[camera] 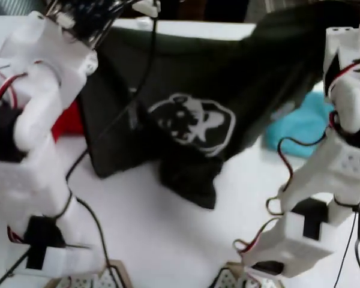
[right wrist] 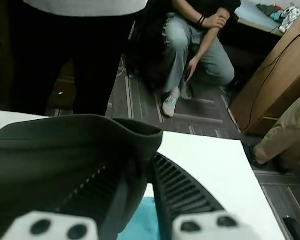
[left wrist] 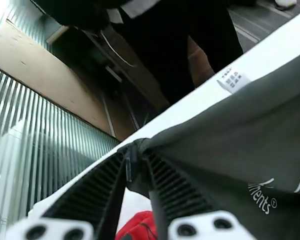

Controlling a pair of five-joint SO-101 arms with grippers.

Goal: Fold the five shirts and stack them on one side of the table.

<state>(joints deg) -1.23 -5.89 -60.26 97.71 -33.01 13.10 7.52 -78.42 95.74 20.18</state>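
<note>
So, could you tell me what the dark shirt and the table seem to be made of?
The dark shirt looks like soft, matte knit cloth, probably cotton jersey: it drapes and creases loosely. The table looks hard, smooth and white, perhaps laminate: it shows no grain.

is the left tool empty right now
No, the left tool is shut on a bunched edge of the black shirt.
</note>
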